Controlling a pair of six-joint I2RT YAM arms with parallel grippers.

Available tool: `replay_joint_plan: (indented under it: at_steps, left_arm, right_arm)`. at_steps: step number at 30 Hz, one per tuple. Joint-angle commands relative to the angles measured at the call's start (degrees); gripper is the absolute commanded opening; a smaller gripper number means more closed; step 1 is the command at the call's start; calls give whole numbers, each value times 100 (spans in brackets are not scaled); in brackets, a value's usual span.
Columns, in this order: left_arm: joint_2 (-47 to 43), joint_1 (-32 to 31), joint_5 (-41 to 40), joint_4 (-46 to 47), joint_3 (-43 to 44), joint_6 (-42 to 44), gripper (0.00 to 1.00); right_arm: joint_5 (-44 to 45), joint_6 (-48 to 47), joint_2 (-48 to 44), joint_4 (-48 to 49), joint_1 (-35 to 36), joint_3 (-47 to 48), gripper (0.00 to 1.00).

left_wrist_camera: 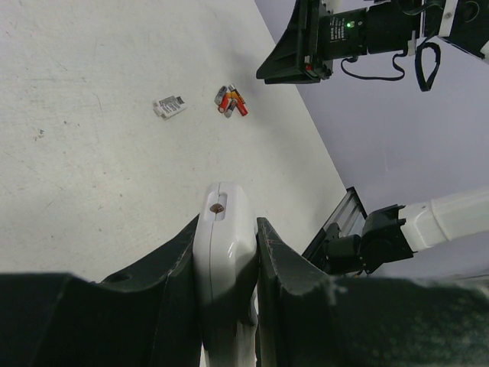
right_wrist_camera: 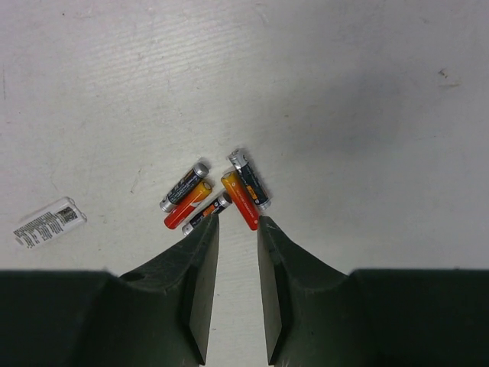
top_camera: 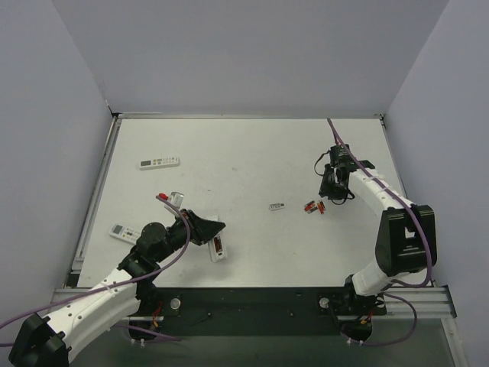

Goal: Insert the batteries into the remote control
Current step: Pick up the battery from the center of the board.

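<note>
My left gripper (top_camera: 212,228) is shut on a small white remote control (top_camera: 219,248) at the near left of the table. In the left wrist view the remote (left_wrist_camera: 223,229) sits between my fingers, its end with a small dark lens pointing forward. Several batteries (right_wrist_camera: 218,195), dark and red-orange, lie in a loose cluster on the table; they also show in the top view (top_camera: 313,206) and the left wrist view (left_wrist_camera: 231,100). My right gripper (right_wrist_camera: 233,223) is open and empty just above the far side of the batteries. It is at the right in the top view (top_camera: 331,186).
A small white printed piece (top_camera: 277,206) lies left of the batteries. A longer white remote (top_camera: 159,162) lies at the far left and another white remote (top_camera: 122,232) at the left edge.
</note>
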Motion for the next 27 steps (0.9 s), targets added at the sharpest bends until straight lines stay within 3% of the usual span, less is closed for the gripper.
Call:
replay_joint_plan:
  at_steps: [1,8,19,27]
  left_arm:
    - [-125,43,95,314,138,50,0]
    - [-116,60,121,305,129,41,0]
    - [-99,69,139,367,103,15,0]
    - [-169,95,139,331,76,-3,0]
  right_arm:
    - [-263,21,188,-240,66,228,23]
    - [-237,241,338,-267,374,140,23]
    - [818,1418,250,23,814,-414,25]
    - [757,1551,435,190,823,-484,25]
